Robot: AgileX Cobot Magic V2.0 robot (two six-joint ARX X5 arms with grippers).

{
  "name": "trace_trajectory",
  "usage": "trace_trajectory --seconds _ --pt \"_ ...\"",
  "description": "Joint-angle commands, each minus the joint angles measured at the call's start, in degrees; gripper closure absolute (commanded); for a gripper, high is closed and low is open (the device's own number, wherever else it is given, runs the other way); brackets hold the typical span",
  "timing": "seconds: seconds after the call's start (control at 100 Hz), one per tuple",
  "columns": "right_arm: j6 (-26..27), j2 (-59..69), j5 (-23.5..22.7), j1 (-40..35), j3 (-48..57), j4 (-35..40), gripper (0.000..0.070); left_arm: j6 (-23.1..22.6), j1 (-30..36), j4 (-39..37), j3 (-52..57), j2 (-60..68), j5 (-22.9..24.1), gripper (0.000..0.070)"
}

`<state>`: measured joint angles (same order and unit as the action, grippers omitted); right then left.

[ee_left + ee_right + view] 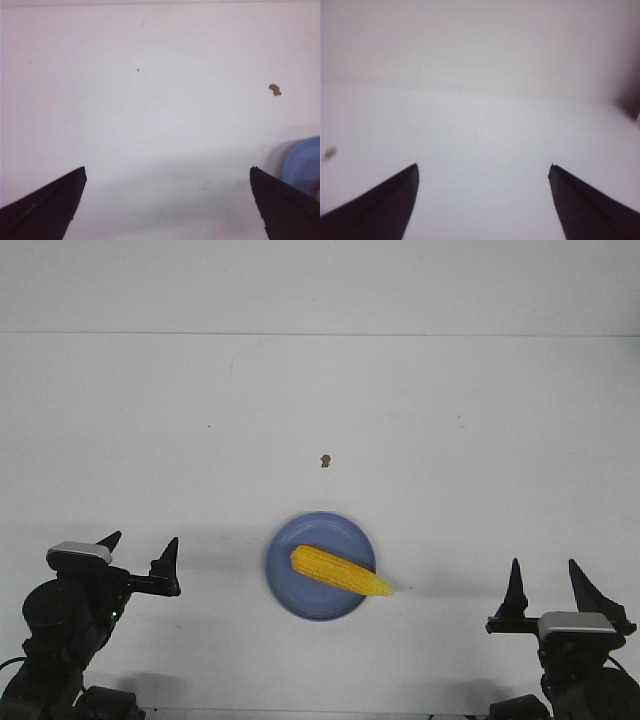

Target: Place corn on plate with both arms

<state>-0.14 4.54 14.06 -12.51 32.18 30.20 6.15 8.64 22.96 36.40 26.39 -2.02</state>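
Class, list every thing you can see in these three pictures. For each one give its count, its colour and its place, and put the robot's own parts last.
table: one, white, under everything.
plate: one, blue, near the table's front edge, between the two arms.
corn: one, yellow, lying on the plate, its pointed end reaching past the rim on the robot's right.
speck: one, brown, on the bare table beyond the plate.
left gripper: one, black with a grey camera block, at the front on the left, fingers apart, holding nothing.
right gripper: one, black with a grey camera block, at the front on the right, fingers apart, holding nothing.
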Motion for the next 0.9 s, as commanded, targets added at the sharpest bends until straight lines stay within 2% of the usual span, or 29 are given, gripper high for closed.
trace_trajectory --seconds 0.0,0.07,0.17,0.21,0.89 --pt "0.72 -0.68 1.49 -0.09 -0.02 0.20 0.0322 0.48 -0.02 -0.59 0.70 0.24 0.20 0.0056" --pt "0.57 -1.22 1.42 -0.09 -0.02 0.44 0.0443 0.33 0.00 -0.59 0.70 0.09 0.20 0.0261" --pt "0.57 -1.11 1.42 -0.11 -0.02 0.72 0.0700 0.37 0.00 -0.52 0.70 0.09 0.13 0.0596" --pt "0.55 -1.11 1.42 -0.11 -0.02 0.50 0.0700 0.37 0.00 -0.50 0.70 0.09 0.13 0.0700" --pt "0.52 -1.11 1.36 -0.11 0.04 -0.17 0.0700 0.39 0.00 -0.66 0.70 0.02 0.13 0.0687"
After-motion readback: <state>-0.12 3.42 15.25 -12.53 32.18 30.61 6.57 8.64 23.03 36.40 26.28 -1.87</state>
